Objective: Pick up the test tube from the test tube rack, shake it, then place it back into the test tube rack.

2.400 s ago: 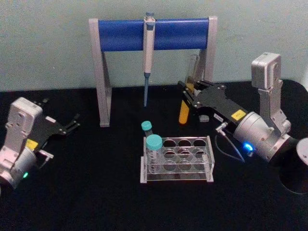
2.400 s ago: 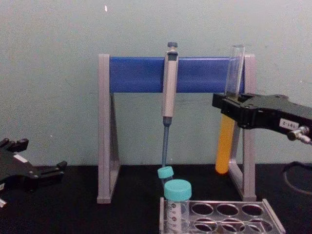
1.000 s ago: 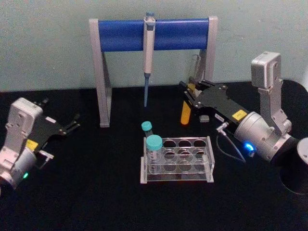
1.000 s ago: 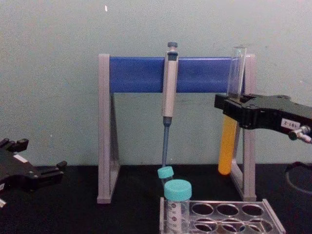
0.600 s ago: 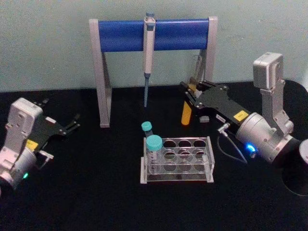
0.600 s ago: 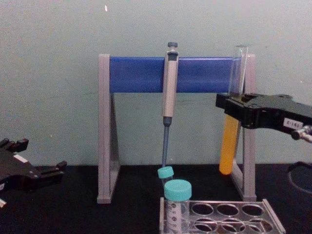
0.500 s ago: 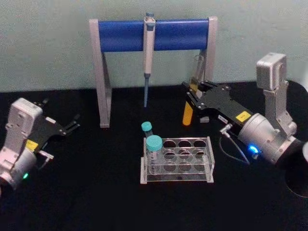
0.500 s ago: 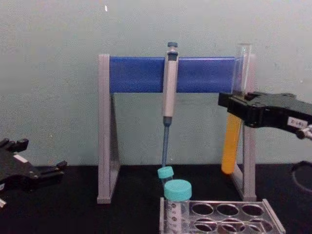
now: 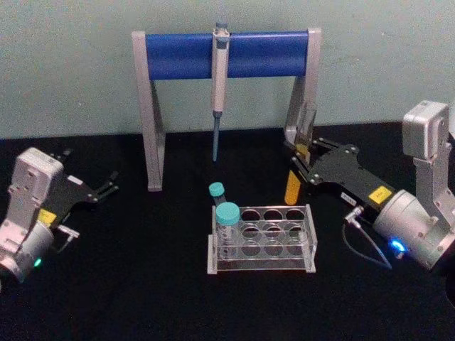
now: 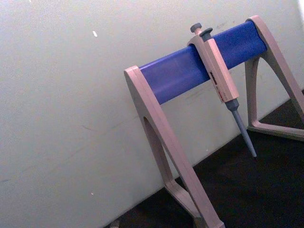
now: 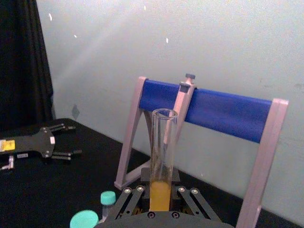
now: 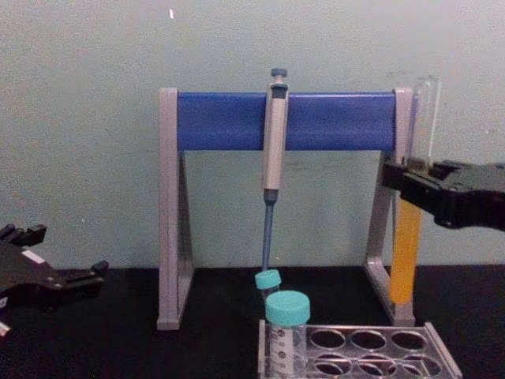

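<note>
Test tube (image 12: 406, 253) out of the rack (image 9: 263, 261), held on my right.
Nearest, the rack sits on the black counter (image 9: 142, 284), with two teal-capped tubes (image 9: 227, 213) at its left end. Just beyond its right rear corner my right jaws pinch the test tube mid-length, near upright, its bottom clear of the counter. My left jaws hang spread, low at far left. Behind: pipette (image 9: 219, 78) on blue stand (image 9: 178, 53).

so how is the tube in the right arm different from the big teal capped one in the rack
The test tube is long, thin and uncapped; the capped tube is shorter and wider with a teal lid. The test tube holds orange-yellow liquid; the capped tube shows none. The test tube hangs in the right jaws; the capped tube stands in the rack. Both have clear walls.
</note>
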Controlling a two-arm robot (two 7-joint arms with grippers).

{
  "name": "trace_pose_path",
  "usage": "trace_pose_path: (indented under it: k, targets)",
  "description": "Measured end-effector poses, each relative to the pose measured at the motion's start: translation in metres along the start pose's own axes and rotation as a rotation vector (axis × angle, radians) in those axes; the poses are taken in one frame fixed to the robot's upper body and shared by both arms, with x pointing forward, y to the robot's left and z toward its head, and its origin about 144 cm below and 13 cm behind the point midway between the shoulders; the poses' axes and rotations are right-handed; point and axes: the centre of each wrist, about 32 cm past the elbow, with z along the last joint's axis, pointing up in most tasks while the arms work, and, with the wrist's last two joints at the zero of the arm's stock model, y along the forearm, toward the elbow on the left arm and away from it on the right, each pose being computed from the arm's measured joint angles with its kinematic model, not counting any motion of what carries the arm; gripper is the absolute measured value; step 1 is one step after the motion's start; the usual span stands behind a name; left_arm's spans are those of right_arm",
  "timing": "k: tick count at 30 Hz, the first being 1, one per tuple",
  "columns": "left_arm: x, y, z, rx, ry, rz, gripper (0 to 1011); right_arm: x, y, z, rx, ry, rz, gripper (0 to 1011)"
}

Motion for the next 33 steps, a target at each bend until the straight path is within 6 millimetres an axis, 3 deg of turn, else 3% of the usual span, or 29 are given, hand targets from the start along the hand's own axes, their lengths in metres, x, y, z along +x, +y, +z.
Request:
trace_pose_path:
  k: [12,33]
  targets:
    - [0.0,0.0,0.0,0.0,0.0,0.0,1001,0.0,-0.008,-0.009,-0.033,-0.011,-0.023,232]
    - [0.0,0.0,0.0,0.0,0.0,0.0,1001,0.002,-0.002,-0.019,-0.059,-0.004,-0.036,232]
